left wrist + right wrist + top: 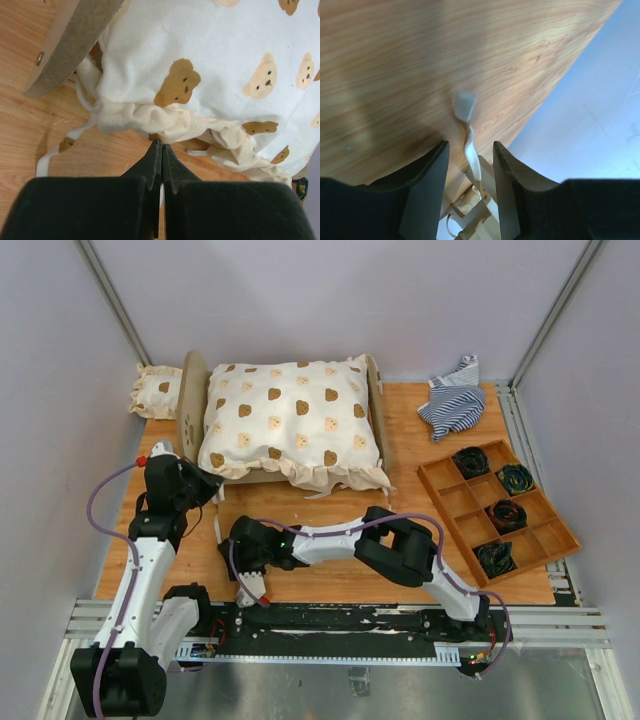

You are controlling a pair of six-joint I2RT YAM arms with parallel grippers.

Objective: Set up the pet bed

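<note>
The pet bed stands at the back middle of the table, its rounded wooden end boards at left and right. A large cream bear-print cushion covers it and hides its base. My left gripper is at the cushion's front left corner. In the left wrist view its jaws are shut, the tips touching the cushion's ruffled edge beside the end board. My right gripper is low near the front edge. It is open, with a white ribbon tie loose between its fingers.
A small bear-print pillow lies left of the bed. A striped cloth lies at the back right. A compartmented wooden tray with dark rolled items stands at the right. A white tie trails on the table.
</note>
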